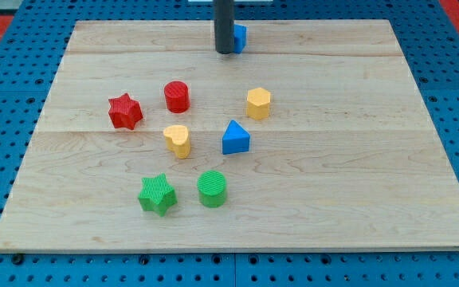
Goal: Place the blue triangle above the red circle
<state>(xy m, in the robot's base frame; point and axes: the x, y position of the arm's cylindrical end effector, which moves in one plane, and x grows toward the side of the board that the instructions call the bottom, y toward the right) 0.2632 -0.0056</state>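
Observation:
The blue triangle (235,138) lies near the middle of the wooden board (357,183). The red circle (177,96) lies up and to the view's left of it. My tip (225,52) is near the board's top edge, well above both blocks. It stands right beside a second blue block (239,37), which it partly hides; that block's shape cannot be made out.
A red star (124,111) lies left of the red circle. A yellow heart (178,140) lies left of the blue triangle, a yellow hexagon (258,103) up and right of it. A green star (157,194) and green circle (212,189) lie toward the bottom.

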